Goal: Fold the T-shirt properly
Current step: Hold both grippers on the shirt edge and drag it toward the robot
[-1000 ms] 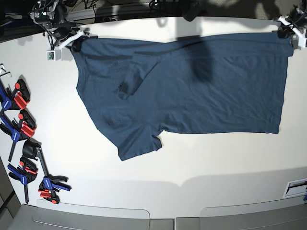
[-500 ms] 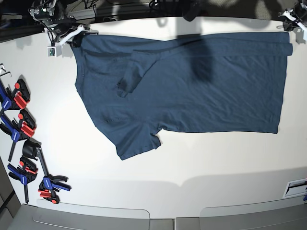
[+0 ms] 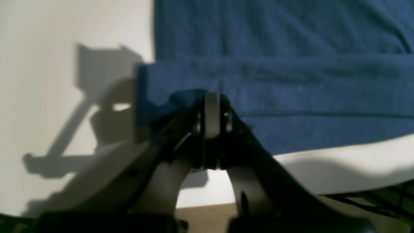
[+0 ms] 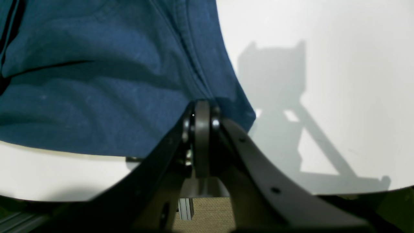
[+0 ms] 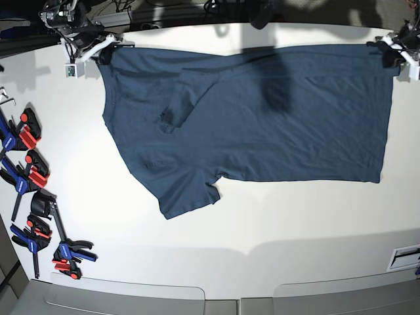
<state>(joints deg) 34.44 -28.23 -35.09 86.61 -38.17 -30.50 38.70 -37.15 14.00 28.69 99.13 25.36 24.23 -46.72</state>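
1. The T-shirt [image 5: 262,118] is lying spread on the white table [image 5: 262,223], taking up the far half of the top. Its hem end is pointing toward the base view's right, its shoulder end toward that view's left.
2. The left gripper [image 5: 396,52] is sitting at the far right corner of the shirt in the base view. Its jaws are shut, with no cloth between them.
3. In the left wrist view, the left gripper [image 3: 212,111] is over a folded corner of the T-shirt [image 3: 291,81]. The fabric is lying flat just at the fingertips, and a double layer of the hem band is running away to that view's right.
4. The right gripper [image 5: 105,51] is sitting at the far left corner of the shirt in the base view, near the shoulder. Its jaws are clamping on fabric.
5. In the right wrist view, the right gripper [image 4: 201,119] is gripping the edge of the T-shirt [image 4: 97,81]. A stitched seam is running down into the pinch point, and the cloth is draping off to that view's left.
6. One short sleeve [image 5: 190,197] is lying flat toward the near side. The other sleeve [image 5: 180,108] is lying folded in on top of the body.
7. A row of clamps [image 5: 29,177] with red and blue handles is lying along the table's left edge in the base view, well apart from the shirt.
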